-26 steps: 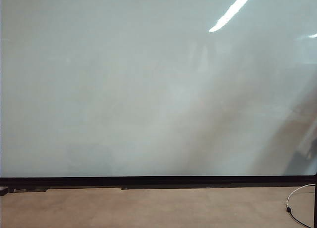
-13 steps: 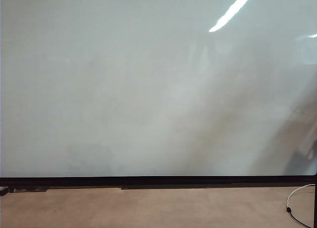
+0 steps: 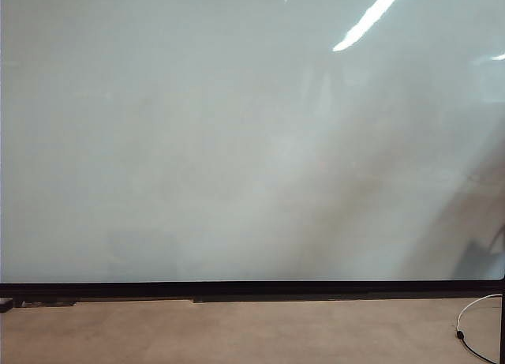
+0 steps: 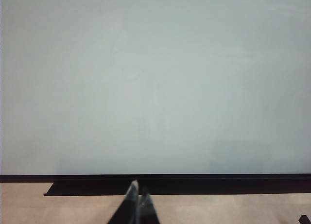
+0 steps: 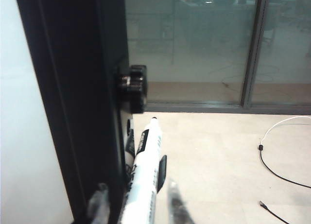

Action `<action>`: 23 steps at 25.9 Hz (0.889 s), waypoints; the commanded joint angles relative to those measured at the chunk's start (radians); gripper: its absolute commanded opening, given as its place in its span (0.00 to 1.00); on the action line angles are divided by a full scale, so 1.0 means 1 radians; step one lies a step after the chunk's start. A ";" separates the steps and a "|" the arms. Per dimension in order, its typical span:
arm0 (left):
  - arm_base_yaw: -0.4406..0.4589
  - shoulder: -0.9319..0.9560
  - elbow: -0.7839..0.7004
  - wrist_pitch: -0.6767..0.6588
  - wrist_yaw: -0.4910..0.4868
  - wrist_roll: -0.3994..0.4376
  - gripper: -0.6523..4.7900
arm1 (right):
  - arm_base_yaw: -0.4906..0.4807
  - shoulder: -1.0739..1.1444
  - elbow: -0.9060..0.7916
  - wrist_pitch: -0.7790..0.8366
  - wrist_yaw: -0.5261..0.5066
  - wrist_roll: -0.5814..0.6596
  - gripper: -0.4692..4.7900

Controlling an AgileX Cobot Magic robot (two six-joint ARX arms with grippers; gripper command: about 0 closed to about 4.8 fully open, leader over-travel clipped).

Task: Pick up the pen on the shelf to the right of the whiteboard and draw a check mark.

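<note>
The whiteboard fills the exterior view, and no check mark is in view on it. In the right wrist view the pen, white-barrelled with a black band, lies along the board's black side frame in the shelf's small black holder. My right gripper straddles the pen's barrel, open, with one finger on each side and a gap still showing beside the barrel. My left gripper hangs shut and empty in front of the whiteboard, low near its bottom frame. Neither gripper shows in the exterior view.
A black bracket juts from the frame just beyond the pen's tip. A white and black cable trails over the pale floor, also seen as a cable at the board's lower right. Glass panels stand behind.
In the exterior view only a faint dark reflection at the board's lower right edge shifts slightly. Nothing else differs.
</note>
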 commanded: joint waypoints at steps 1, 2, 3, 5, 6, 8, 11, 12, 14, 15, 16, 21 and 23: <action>0.000 0.000 0.003 0.013 0.000 0.005 0.11 | 0.000 -0.003 0.001 0.009 0.000 -0.001 0.40; 0.000 0.000 0.003 0.013 0.000 0.005 0.11 | 0.000 -0.003 0.001 0.009 0.000 -0.001 0.40; 0.000 0.000 0.003 0.013 0.000 0.005 0.11 | 0.000 -0.003 0.001 0.009 0.000 -0.001 0.40; 0.000 0.000 0.003 0.013 0.000 0.005 0.11 | 0.000 -0.003 0.001 0.009 0.000 -0.001 0.38; 0.000 0.000 0.003 0.013 0.000 0.005 0.11 | 0.000 -0.003 0.001 0.009 0.000 -0.001 0.35; 0.000 0.000 0.003 0.013 0.000 0.005 0.11 | 0.000 -0.003 0.001 0.009 0.000 -0.002 0.31; 0.000 0.000 0.003 0.013 0.000 0.005 0.11 | 0.000 -0.003 0.001 0.009 0.000 -0.004 0.31; 0.000 0.000 0.003 0.013 0.000 0.005 0.11 | 0.000 -0.003 0.001 0.009 0.000 -0.004 0.31; 0.000 0.001 0.003 0.013 0.000 0.005 0.11 | 0.000 -0.003 0.001 0.009 -0.001 -0.004 0.19; 0.000 0.000 0.003 0.013 0.000 0.005 0.11 | 0.000 -0.003 0.001 0.009 -0.002 -0.004 0.17; 0.000 0.000 0.003 0.013 0.000 0.005 0.11 | 0.000 -0.003 0.001 0.009 -0.002 -0.004 0.16; 0.000 0.000 0.003 0.013 0.000 0.005 0.11 | 0.000 -0.003 0.001 0.007 -0.005 -0.004 0.08; 0.000 0.000 0.003 0.013 0.000 0.005 0.11 | 0.000 -0.003 0.001 0.008 -0.005 -0.004 0.08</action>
